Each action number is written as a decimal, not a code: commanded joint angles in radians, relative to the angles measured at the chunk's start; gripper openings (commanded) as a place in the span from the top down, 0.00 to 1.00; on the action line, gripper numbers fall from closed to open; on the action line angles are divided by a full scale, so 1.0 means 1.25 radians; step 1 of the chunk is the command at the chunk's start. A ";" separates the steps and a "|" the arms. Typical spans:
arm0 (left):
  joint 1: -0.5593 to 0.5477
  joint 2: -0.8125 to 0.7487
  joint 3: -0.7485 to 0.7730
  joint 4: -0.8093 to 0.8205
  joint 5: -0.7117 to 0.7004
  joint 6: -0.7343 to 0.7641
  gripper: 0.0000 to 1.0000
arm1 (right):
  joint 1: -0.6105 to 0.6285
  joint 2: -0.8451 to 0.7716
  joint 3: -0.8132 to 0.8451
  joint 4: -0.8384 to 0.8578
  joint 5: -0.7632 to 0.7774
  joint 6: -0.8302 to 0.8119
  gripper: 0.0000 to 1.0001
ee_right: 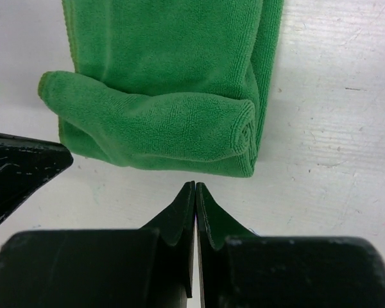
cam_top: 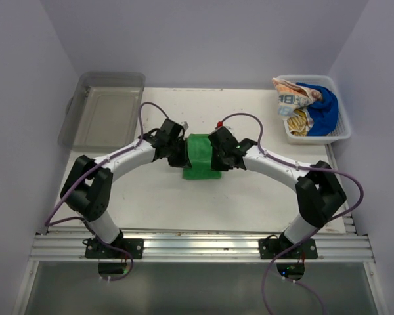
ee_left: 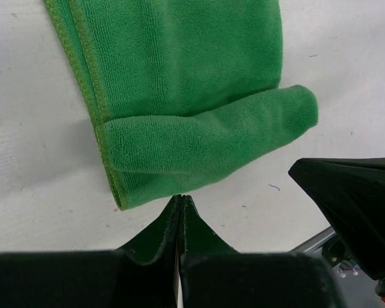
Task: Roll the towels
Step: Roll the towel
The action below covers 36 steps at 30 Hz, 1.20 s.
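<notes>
The green towel [cam_top: 201, 161] is lying just ahead of the left gripper [ee_left: 181, 200] and right gripper [ee_right: 195, 187], its rolled edge [ee_right: 154, 125] running crosswise to both. Both sets of jaws are sitting pressed together, holding nothing.

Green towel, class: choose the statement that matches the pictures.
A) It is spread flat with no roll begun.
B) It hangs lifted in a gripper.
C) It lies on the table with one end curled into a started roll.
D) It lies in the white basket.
C: both wrist views show the green towel lying on the table, its near end turned over into a short roll.
</notes>
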 commanded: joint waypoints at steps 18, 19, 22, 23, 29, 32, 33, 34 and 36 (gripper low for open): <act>0.004 0.174 0.137 0.036 0.012 0.028 1.00 | -0.100 0.198 0.134 0.004 -0.039 -0.083 0.97; 0.003 0.158 0.134 0.034 0.013 0.027 1.00 | -0.100 0.189 0.129 0.008 -0.042 -0.083 0.97; 0.003 0.121 0.124 0.026 0.011 0.027 1.00 | -0.098 0.143 0.119 0.031 -0.070 -0.082 0.96; 0.003 0.114 0.121 0.023 0.009 0.028 1.00 | -0.096 0.134 0.120 0.031 -0.076 -0.083 0.96; 0.003 0.068 0.085 0.004 -0.021 0.027 1.00 | -0.081 0.145 0.158 0.014 -0.086 -0.093 0.96; 0.004 0.065 0.072 0.009 -0.026 0.025 1.00 | -0.071 0.179 0.178 0.015 -0.098 -0.094 0.96; 0.003 0.067 0.072 0.008 -0.026 0.025 1.00 | -0.069 0.189 0.183 0.019 -0.099 -0.091 0.96; 0.004 0.076 0.070 0.011 -0.029 0.026 1.00 | -0.069 0.200 0.193 0.021 -0.101 -0.091 0.96; 0.004 0.087 0.070 0.019 -0.032 0.030 1.00 | -0.069 0.232 0.205 0.019 -0.097 -0.089 0.96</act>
